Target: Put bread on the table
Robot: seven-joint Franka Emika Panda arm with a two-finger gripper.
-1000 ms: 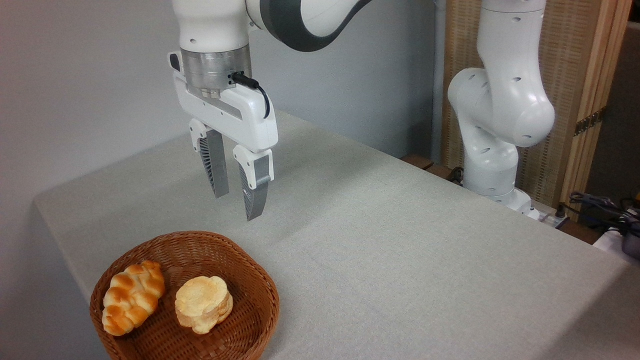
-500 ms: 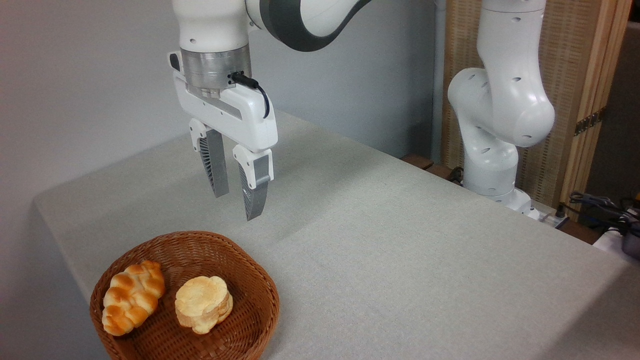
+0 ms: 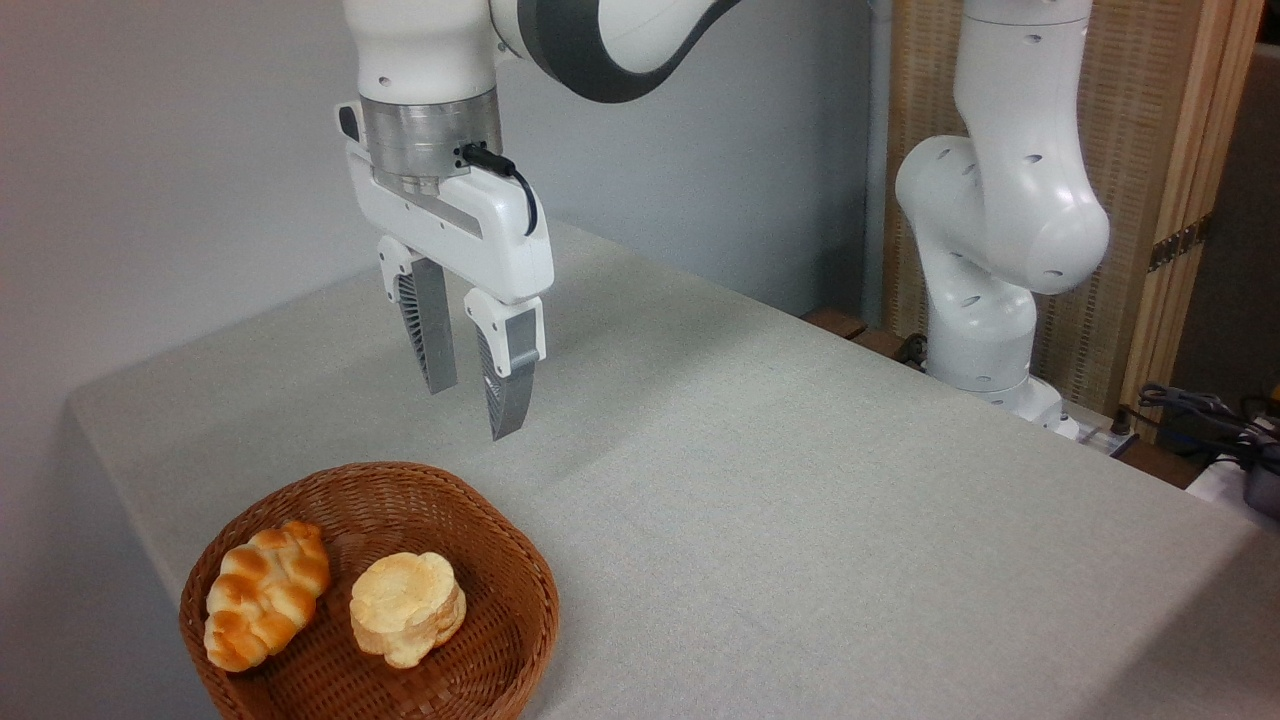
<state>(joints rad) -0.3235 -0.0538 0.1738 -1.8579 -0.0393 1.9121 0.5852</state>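
The bread [image 3: 407, 608], a small roundish bun, pale yellow and flat on top, lies in the wicker basket [image 3: 500, 640] right of a braided loaf [image 3: 265, 594]; the gripper [image 3: 472, 405] hangs released above the table [image 3: 800, 500], beyond the basket.

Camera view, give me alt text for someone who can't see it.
A white robot arm's open gripper hangs empty above a grey-clothed table. Below it, a wicker basket holds a small round bun and a braided loaf.
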